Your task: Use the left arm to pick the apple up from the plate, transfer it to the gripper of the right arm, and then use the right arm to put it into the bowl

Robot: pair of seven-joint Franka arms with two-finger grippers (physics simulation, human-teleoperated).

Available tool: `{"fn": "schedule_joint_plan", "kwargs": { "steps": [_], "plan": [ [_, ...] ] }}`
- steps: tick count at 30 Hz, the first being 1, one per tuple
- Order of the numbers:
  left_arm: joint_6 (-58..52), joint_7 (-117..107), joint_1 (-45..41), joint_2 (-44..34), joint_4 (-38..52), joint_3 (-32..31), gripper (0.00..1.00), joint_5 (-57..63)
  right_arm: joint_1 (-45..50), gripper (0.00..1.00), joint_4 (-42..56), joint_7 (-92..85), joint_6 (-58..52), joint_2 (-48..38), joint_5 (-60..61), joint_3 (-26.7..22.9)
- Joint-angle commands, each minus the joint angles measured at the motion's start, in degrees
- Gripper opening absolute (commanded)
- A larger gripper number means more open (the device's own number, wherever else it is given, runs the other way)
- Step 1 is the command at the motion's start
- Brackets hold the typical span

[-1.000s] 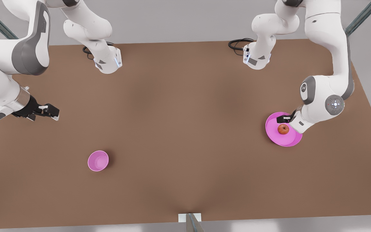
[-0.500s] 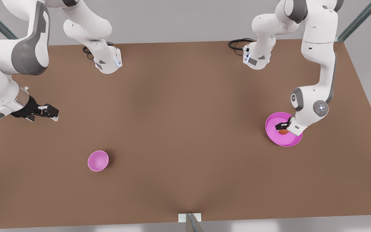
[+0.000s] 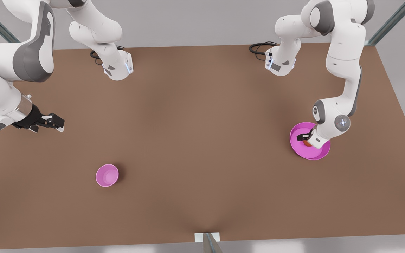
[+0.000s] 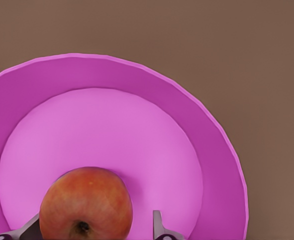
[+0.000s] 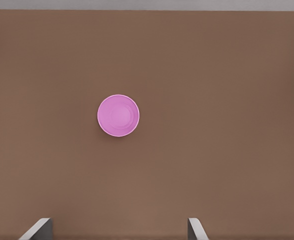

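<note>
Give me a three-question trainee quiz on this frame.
1. True or false: the apple lies in the bowl.
2. Which gripper is at the plate? A) left B) right
3. Fill in: the left gripper's fingers stand ___ around the apple.

Key: 1 false, it sits on the plate. 2 A; the right gripper waits above the table. 3 open.

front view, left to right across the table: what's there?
right gripper, waiting above the table's edge → bowl → table → plate, where the left gripper straddles the apple with open fingers.
</note>
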Motion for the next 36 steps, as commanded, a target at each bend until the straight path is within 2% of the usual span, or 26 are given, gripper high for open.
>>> {"fn": "schedule_joint_plan", "kwargs": {
  "steps": [1, 7, 11, 21, 26, 29, 32, 33, 36],
  "plan": [
    [0.74, 1.45, 0.06, 0.24, 0.10, 0.00, 1.00, 0.23, -0.05, 1.00, 0.03, -0.12, -0.14, -0.06, 0.04, 0.07],
    [0.83, 1.45, 0.32, 0.50, 0.63, 0.00, 1.00, 1.11, -0.05, 1.00, 0.03, -0.12, -0.14, -0.06, 0.04, -0.02],
    [1.19, 1.45, 0.32, 0.59, 0.63, 0.00, 0.84, 1.11, -0.05, 1.00, 0.03, -0.30, -0.14, -0.06, 0.04, -0.02],
    [1.19, 1.36, 0.32, 0.77, 1.15, 0.00, 0.74, 1.11, -0.05, 1.00, 0.03, -0.47, -0.14, -0.06, 0.04, 0.07],
    [1.54, 1.36, 0.15, -2.31, 4.14, -0.43, 0.69, 1.02, -0.14, 1.00, 0.03, -0.56, -0.14, -0.06, 0.04, -0.02],
    [1.54, 1.27, -5.04, -6.70, 5.28, -0.79, 0.69, 1.02, -0.40, 1.00, 0.03, -0.39, -0.14, 0.20, 0.04, 0.07],
    [1.54, 2.50, -5.66, -7.58, 7.74, -7.63, 0.69, -1.43, -0.32, 1.00, 0.20, 0.05, 0.21, 0.38, 0.12, 0.24],
    [1.36, 5.55, -5.31, -7.58, 10.20, -12.29, 0.68, -7.93, 0.30, 1.00, 0.20, 0.49, 0.48, 0.55, 0.12, 0.59],
    [0.92, 28.59, -5.48, -6.35, 14.42, -17.66, 0.68, -21.04, 0.65, 1.00, 0.38, 2.07, 0.56, 0.73, 4.07, 0.95]
  ]
}}
